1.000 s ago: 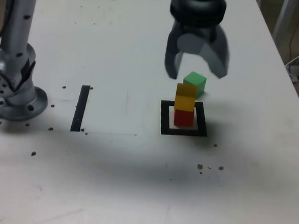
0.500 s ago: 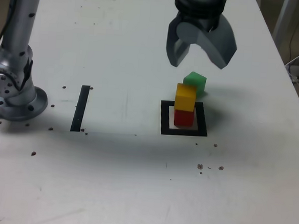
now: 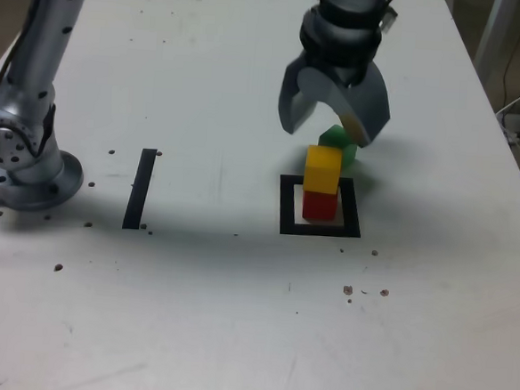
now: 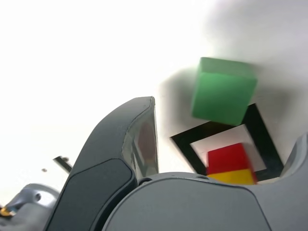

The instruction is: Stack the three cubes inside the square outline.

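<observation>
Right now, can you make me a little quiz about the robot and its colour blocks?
1. True or false: the yellow cube sits on top of the red cube.
2. Which cube is still outside the square outline? A) red B) green C) yellow
3. Fill in: the gripper is open and comes down over the ____ cube.

Key: 1 true. 2 B, the green cube stands on the table just behind the outline in the exterior view. 3 green; nothing is between its jaws yet.
</observation>
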Tool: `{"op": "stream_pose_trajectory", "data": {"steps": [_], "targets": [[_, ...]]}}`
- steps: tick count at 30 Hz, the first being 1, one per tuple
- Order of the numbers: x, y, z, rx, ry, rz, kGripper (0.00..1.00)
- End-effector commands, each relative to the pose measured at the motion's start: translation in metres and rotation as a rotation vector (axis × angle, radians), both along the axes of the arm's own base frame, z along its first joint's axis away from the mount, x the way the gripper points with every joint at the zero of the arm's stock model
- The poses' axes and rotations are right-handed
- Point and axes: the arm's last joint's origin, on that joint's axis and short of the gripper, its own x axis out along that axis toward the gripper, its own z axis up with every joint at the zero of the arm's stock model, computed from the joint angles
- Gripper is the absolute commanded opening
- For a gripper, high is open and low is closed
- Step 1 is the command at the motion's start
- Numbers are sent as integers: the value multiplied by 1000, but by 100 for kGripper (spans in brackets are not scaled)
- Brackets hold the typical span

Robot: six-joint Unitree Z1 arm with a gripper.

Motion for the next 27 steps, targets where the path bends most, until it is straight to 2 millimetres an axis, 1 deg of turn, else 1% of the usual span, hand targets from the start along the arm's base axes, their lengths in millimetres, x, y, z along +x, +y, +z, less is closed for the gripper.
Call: {"op": "stream_pose_trajectory", "data": {"steps": [1,7,14,16,19,21,24,27], "targets": [[3,0,-4,0,-4,4,89],[8,-2,-16,3,-21,5,80],[9,-1,-19,15,-25,14,57],[10,0,-20,12,-32,15,53],[12,0,-23,11,-47,15,51],[13,0,-25,13,-57,15,46],[14,0,-26,13,-67,14,36],[14,-2,-23,12,-85,11,25]]}}
